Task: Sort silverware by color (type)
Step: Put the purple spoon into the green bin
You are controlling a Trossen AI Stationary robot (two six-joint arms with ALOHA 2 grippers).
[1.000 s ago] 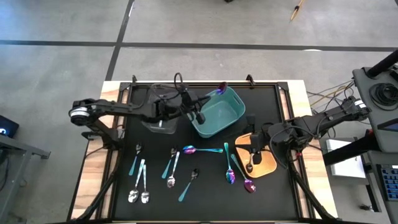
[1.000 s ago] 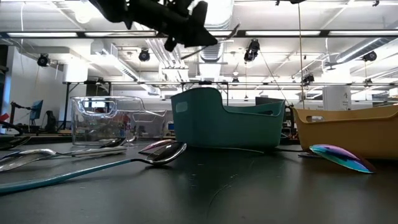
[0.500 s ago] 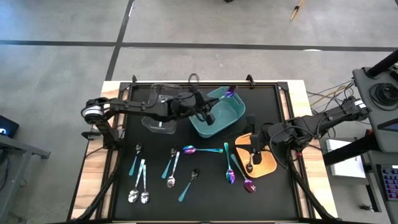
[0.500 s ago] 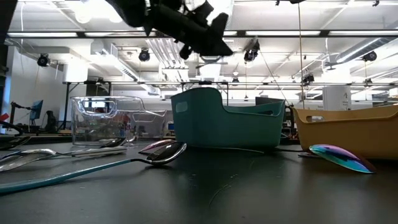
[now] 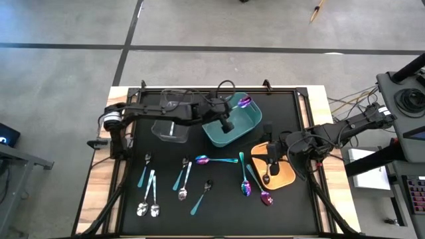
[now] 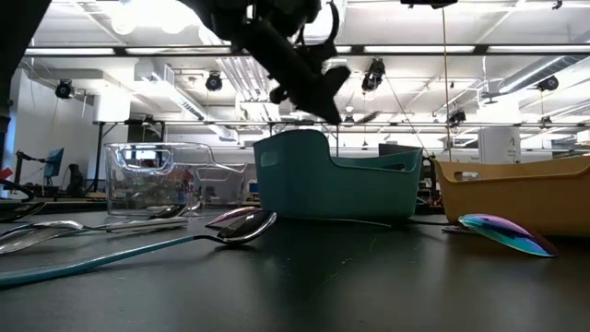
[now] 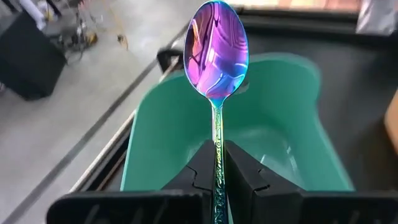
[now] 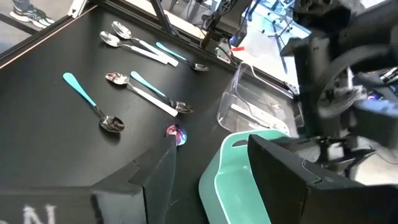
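Step in hand: drop-off of one iridescent purple-blue metal spoon (image 7: 216,53). The spoon is clamped by its patterned handle in the left gripper (image 7: 216,163), jaws pressed together on it, bowl pointing away from the wrist. In the high view it is held above the far rim of the teal plastic bin (image 5: 247,119), just above centre of the frame; the bin looks empty inside in the left wrist view.

The right gripper (image 5: 271,161) is parked over the orange tray (image 5: 285,176) at right of centre, fingers spread apart, nothing held.

Remaining silverware (image 5: 189,174) is scattered across the lower half of the black mat (image 5: 279,109); the clear plastic bin (image 5: 169,124) sits just left of the teal one.

Next move, as judged: jaws to be released once the spoon is fully inside the bin walls; then another matching purple-blue piece to be fetched.
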